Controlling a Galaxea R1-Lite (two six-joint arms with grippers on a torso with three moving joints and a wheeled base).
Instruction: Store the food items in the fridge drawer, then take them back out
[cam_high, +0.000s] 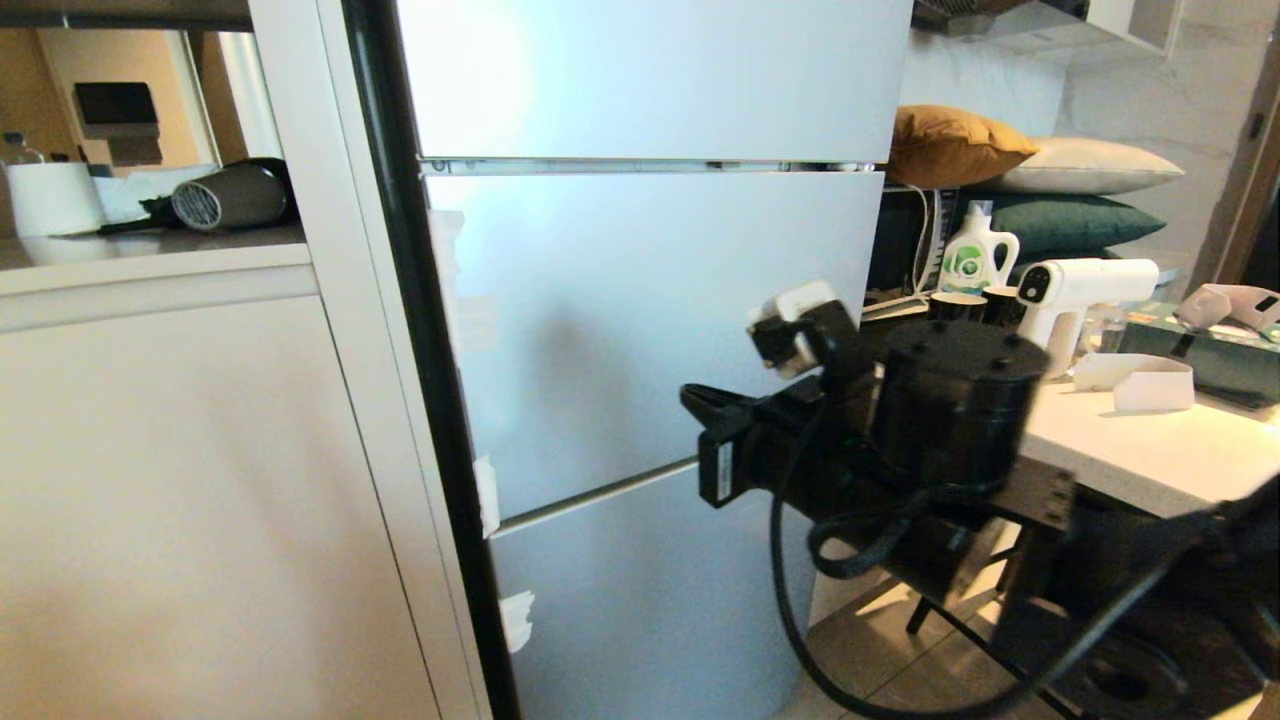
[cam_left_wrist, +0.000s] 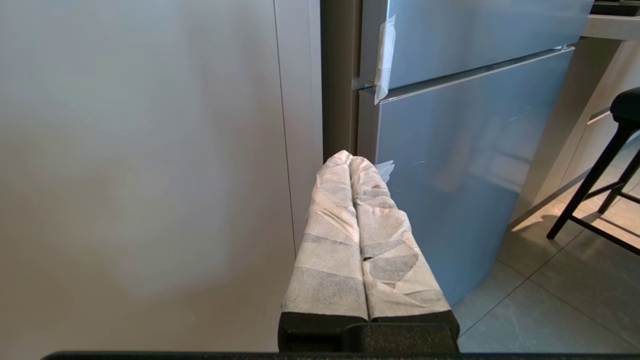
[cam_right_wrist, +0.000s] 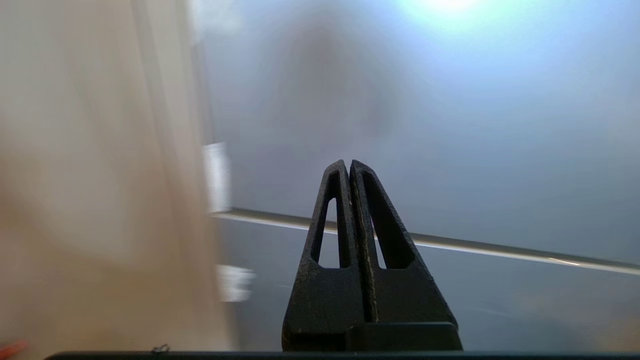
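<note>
The silver fridge (cam_high: 650, 300) stands with all its doors closed, so the fridge drawer and the food items are hidden. My right gripper (cam_high: 692, 397) is raised in front of the middle door, just above the seam (cam_high: 600, 495) to the lower door, pointing at the fridge. Its black fingers (cam_right_wrist: 332, 225) are shut with nothing between them. In the right wrist view the seam (cam_right_wrist: 500, 247) runs behind the right gripper (cam_right_wrist: 348, 162). My left gripper (cam_left_wrist: 348, 156) has white-wrapped fingers, is shut and empty, and sits low near the fridge's left edge (cam_left_wrist: 367, 125).
A white cabinet (cam_high: 200, 500) adjoins the fridge on the left, with a hair dryer (cam_high: 225, 195) on its shelf. To the right, a white counter (cam_high: 1150, 450) holds a spray gun (cam_high: 1070, 290) and a detergent bottle (cam_high: 975, 255). A black stool (cam_left_wrist: 615, 150) stands on the tiled floor.
</note>
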